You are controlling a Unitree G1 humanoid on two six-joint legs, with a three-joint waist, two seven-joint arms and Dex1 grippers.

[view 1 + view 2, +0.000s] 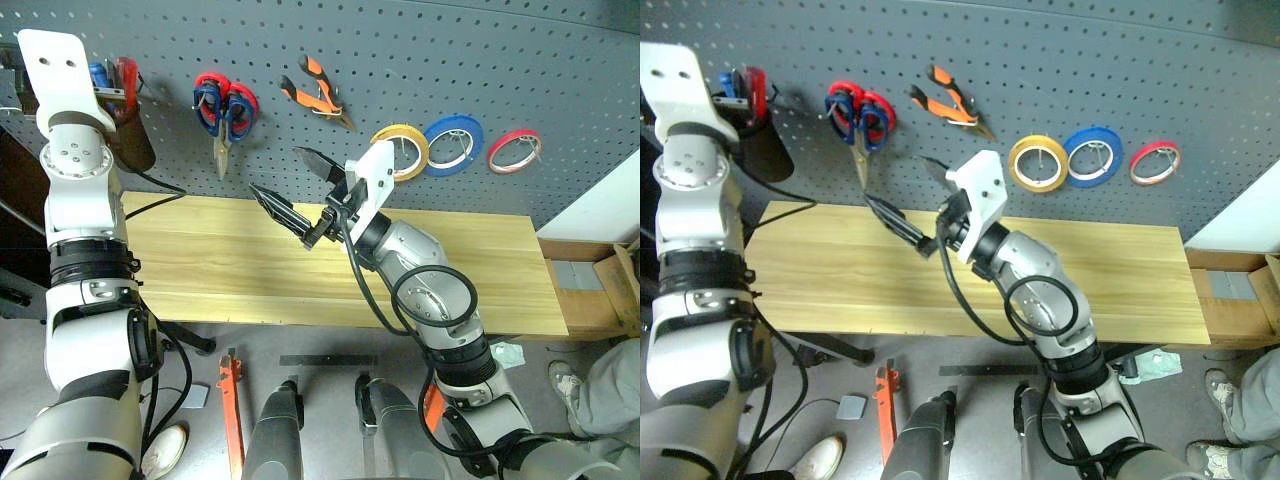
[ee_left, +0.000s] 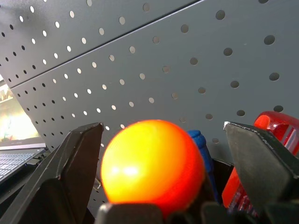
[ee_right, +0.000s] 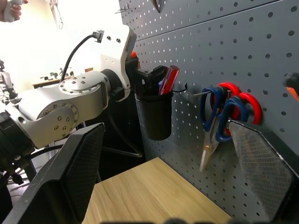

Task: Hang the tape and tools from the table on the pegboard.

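On the dark grey pegboard (image 1: 420, 60) hang the dark-blue-handled scissors (image 1: 213, 106), together with a red-handled pair, the orange-and-black pliers (image 1: 318, 92) and the yellow tape (image 1: 402, 150). A black cup (image 3: 154, 116) is hooked on at the far left. My left gripper (image 2: 163, 128) is open at the cup's mouth, and the round orange end of the screwdriver (image 2: 152, 163) stands between its fingers with a gap on each side. My right gripper (image 1: 275, 170) hangs open and empty over the middle of the wooden table (image 1: 220, 260), pointing at the board.
A blue ring (image 1: 453, 143) and a red ring (image 1: 515, 150) hang right of the tape. The cup also holds a red handle (image 2: 275, 126) and a blue one (image 2: 198, 140). A cardboard box (image 1: 600, 290) stands at the table's right end.
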